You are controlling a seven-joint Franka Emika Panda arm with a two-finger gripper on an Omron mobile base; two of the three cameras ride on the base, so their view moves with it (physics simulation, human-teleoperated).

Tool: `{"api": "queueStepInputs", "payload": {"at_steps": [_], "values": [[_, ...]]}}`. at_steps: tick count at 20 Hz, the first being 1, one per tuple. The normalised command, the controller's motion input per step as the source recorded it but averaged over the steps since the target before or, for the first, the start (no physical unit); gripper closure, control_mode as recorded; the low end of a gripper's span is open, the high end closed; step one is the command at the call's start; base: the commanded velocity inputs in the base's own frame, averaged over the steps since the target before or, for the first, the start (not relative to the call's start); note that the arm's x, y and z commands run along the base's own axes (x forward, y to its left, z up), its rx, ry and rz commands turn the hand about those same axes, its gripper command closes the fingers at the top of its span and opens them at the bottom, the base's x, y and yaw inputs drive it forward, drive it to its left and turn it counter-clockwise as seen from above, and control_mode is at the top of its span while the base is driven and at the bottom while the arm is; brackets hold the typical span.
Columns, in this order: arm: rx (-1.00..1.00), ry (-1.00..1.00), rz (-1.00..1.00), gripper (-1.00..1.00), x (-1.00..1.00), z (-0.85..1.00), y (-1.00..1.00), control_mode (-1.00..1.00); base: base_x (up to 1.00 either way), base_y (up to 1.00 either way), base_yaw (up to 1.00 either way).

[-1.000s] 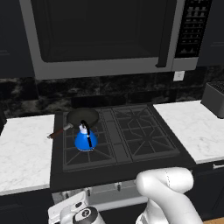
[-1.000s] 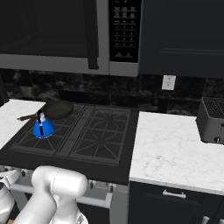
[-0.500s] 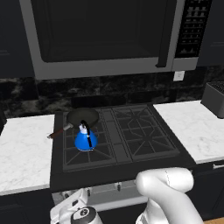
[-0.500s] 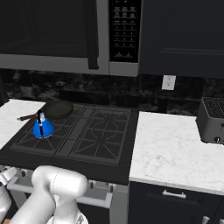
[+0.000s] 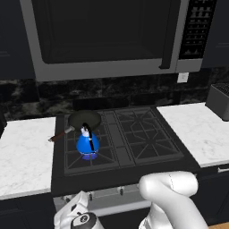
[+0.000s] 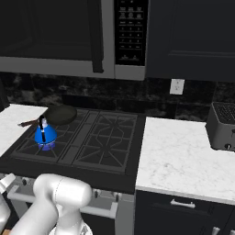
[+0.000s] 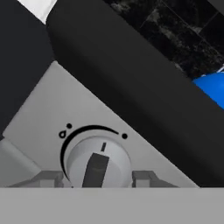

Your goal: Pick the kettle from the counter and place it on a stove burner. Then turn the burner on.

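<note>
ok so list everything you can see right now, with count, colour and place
kettle: 1, blue, on front-left burner
pan: 1, black, back-left burner
cooktop: 1, black, between counters
counters: 2, white marble, either side
microwave: 1, dark, above stove
toaster: 1, dark, right counter
outlet: 1, white, backsplash
knob: 1, grey, stove front, in hand view
arm: 1, white, low in front
tool: 1, fingers either side of knob

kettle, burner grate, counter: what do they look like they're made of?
Kettle: glossy blue, likely enamel or painted metal; black handle.
Stove burner grate: matte black, looks like cast iron.
Counter: white with faint grey veins, marble-like.
</note>
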Motion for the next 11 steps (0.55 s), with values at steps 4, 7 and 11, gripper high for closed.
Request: {"api": "queueStepInputs", "payload": {"at_steps": [4, 7, 11], "values": [[-0.15, -0.14, -0.02, 1.00, 0.00, -0.19, -0.13, -1.00, 0.00, 0.00, 0.00], [-0.13, -0.05, 0.00, 1.00, 0.00, -0.16, -0.01, -1.00, 0.00, 0.00, 0.00], [-0.15, -0.02, 0.00, 1.00, 0.00, -0.05, -0.01, -1.00, 0.00, 0.00, 0.00]]}}
